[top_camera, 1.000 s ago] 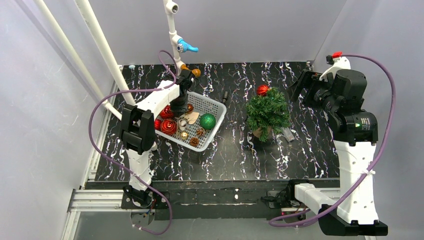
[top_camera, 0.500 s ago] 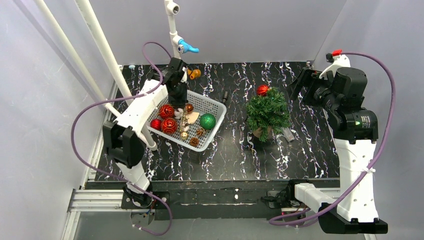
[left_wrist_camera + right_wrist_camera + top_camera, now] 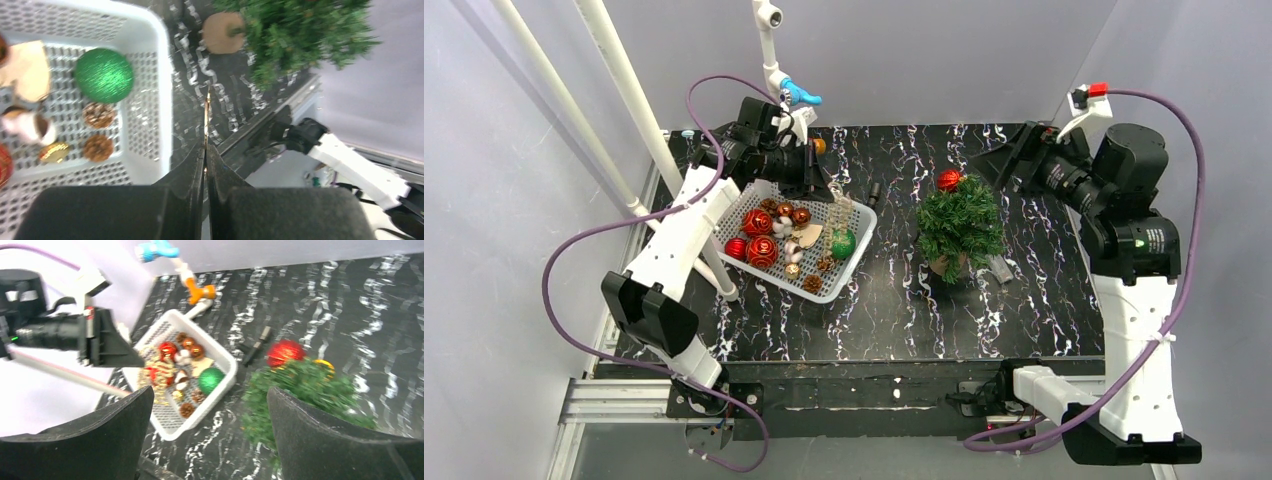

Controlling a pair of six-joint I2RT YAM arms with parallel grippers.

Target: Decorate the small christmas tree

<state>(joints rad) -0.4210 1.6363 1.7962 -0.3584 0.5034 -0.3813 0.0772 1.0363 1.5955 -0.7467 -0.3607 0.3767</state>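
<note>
The small christmas tree (image 3: 961, 225) stands upright on the table (image 3: 894, 310), right of the white basket (image 3: 856, 250). It looks light and tippy (bristly branches give), so steady it by the base. The left gripper (image 3: 206, 147) pinches a thin gold lettering sign; the right gripper (image 3: 207, 392) gapes wide, empty.

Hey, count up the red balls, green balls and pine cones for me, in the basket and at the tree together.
Red balls: 4 (3 in the basket, 1 at the tree)
Green balls: 1
Pine cones: 2
Total: 7
</note>
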